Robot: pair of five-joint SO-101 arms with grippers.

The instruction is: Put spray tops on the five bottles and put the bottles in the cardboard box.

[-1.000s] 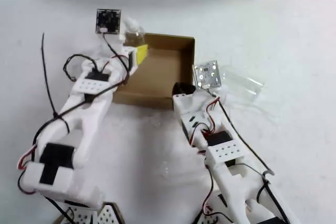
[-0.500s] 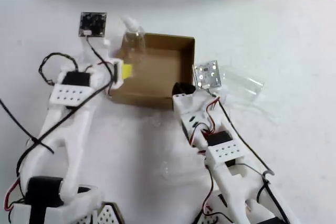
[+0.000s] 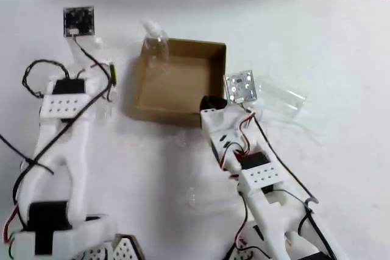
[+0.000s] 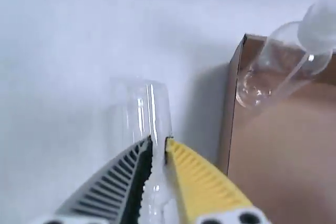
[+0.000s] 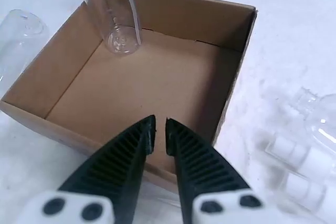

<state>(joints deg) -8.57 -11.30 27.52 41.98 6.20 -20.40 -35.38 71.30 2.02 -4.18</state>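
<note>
The cardboard box [image 3: 170,115] sits mid-table. A clear bottle [image 3: 155,47] with a white spray top [image 4: 319,20] stands in its far left corner; it is the clear bottle [image 5: 118,22] in the right wrist view. My left gripper [image 4: 159,142] hangs to the left of the box wall [image 4: 231,129], shut, just above another clear bottle [image 4: 139,109] on the table. My right gripper [image 5: 160,124] is shut and holds nothing over the box's near right edge [image 5: 131,153]; in the high view it shows as the black right gripper [image 3: 211,103].
More clear bottles [image 3: 280,98] lie on the table to the right of the box, and white spray parts [image 5: 294,153] lie beside them. Loose cables [image 3: 36,71] hang around the left arm. White tabletop [image 3: 317,35] stretches behind and to the right.
The left gripper let go of the capped bottle, which now stands in the box corner, and swung left off the box. The right arm kept still.
</note>
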